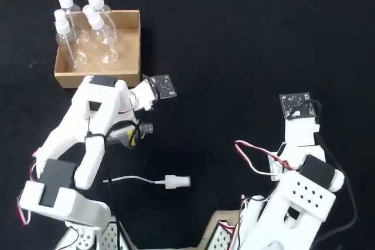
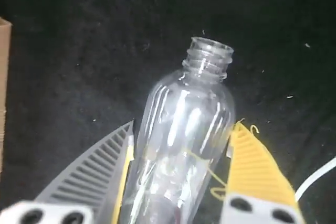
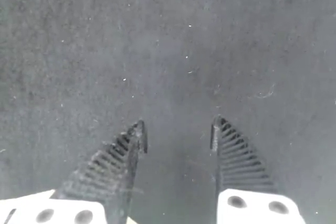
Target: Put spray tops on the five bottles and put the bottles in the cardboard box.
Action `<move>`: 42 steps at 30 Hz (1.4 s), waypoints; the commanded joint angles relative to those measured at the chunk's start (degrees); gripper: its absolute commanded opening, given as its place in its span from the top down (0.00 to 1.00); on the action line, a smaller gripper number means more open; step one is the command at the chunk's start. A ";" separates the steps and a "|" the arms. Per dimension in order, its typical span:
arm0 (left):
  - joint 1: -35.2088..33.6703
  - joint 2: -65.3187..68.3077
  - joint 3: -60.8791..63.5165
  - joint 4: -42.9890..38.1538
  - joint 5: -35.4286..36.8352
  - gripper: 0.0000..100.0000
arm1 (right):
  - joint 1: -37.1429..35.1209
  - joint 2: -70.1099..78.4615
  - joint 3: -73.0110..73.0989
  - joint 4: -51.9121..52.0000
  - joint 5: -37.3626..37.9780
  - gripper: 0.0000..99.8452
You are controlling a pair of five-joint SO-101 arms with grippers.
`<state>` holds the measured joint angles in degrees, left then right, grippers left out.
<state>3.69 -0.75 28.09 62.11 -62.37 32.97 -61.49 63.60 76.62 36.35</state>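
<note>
Already four bottles (image 1: 102,36) in box (image 1: 131,51)

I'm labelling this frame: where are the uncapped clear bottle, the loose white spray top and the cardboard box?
Uncapped clear plastic bottle (image 2: 184,124): left wrist view, on its body.
Loose white spray top with thin tube (image 1: 177,181): high view, on its head.
Brown cardboard box (image 1: 67,78): high view, on its front wall.

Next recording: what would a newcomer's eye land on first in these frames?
The left claw is open around a clear bottle with no top, near the cardboard box, where four topped bottles stand. One loose spray top with its tube lies on the black table between the arms. The right claw hangs open over the table.
</note>
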 commanded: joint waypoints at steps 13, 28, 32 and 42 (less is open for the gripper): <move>3.56 4.66 -3.38 -5.45 7.38 0.72 | 1.05 -1.27 0.75 -1.14 0.18 0.79; 1.63 4.66 -3.56 -6.07 8.44 0.72 | 1.05 -1.27 0.66 -1.14 0.26 0.79; 0.66 4.57 -3.65 -5.98 8.35 0.72 | 1.05 -1.27 0.66 -1.14 0.09 0.79; 0.48 5.10 -3.12 -6.07 7.47 0.72 | 1.05 -1.27 0.66 -1.05 -0.09 0.79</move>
<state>4.92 4.88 26.15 55.96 -55.08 32.97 -61.49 64.75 76.62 36.35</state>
